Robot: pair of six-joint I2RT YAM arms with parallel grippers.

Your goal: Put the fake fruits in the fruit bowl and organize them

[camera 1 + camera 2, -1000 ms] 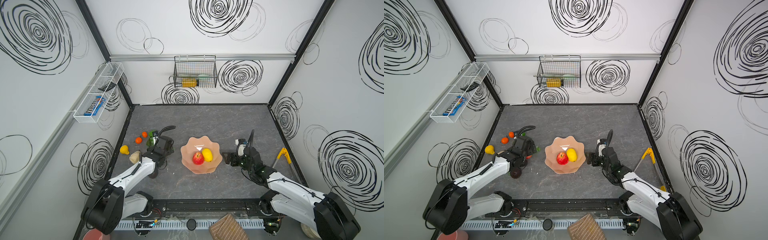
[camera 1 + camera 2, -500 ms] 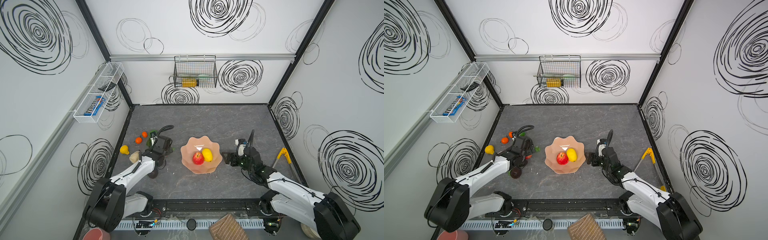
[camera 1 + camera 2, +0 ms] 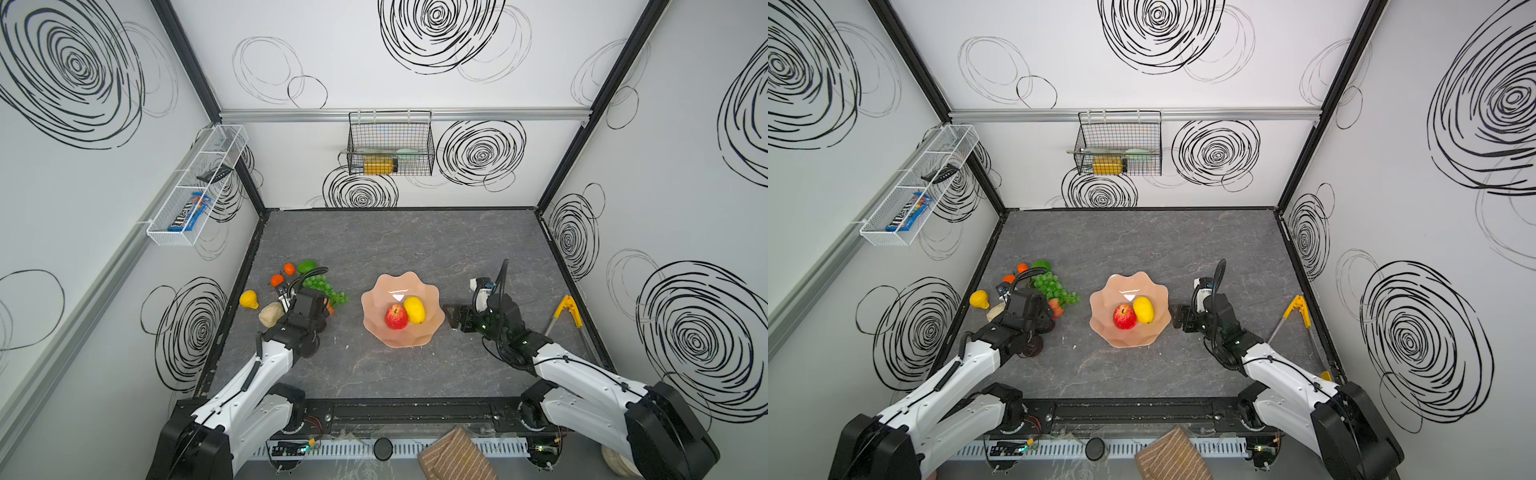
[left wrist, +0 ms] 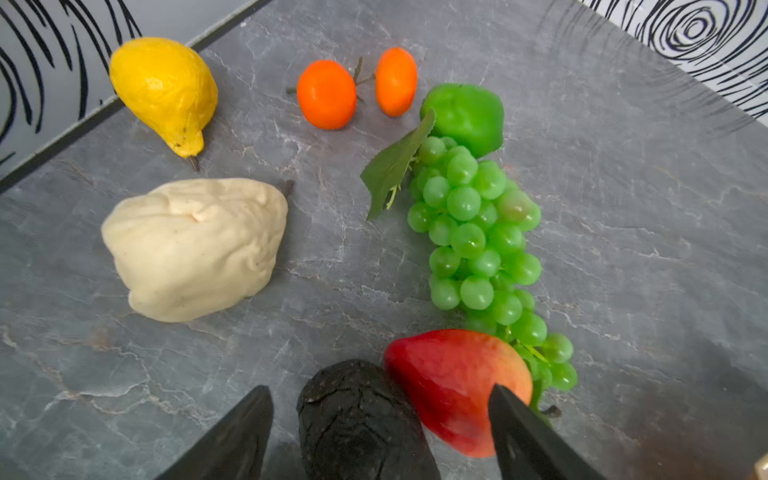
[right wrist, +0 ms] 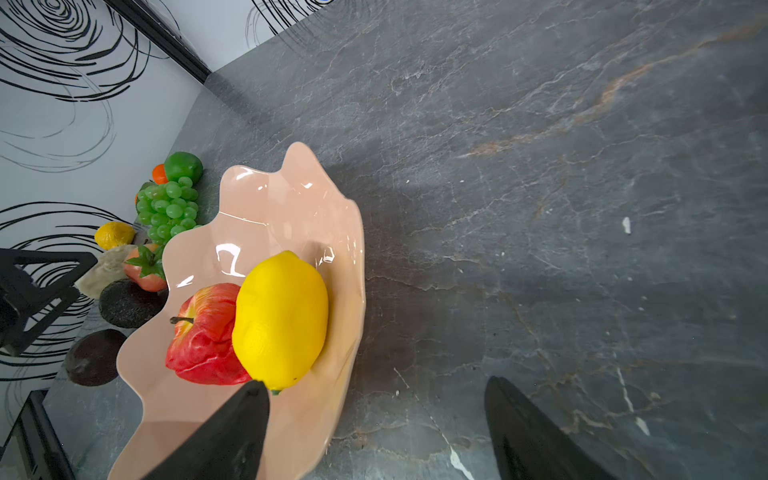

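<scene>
The left tool (image 4: 380,388) hangs open low over the dark fruit (image 4: 357,415), with the red-orange fruit right beside it and partly behind one jaw. Closing here could pinch both or squirt one away across the surface (image 3: 395,249). The left arm stretches forward at the left, wrist pitched down. The right tool (image 5: 376,380), open and empty, hovers just right of the bowl (image 3: 382,291), which sits mid-surface holding the apple (image 3: 395,316) and lemon (image 3: 414,309).

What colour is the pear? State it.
Yellow. The pear shows clearest in the left wrist view.
</scene>
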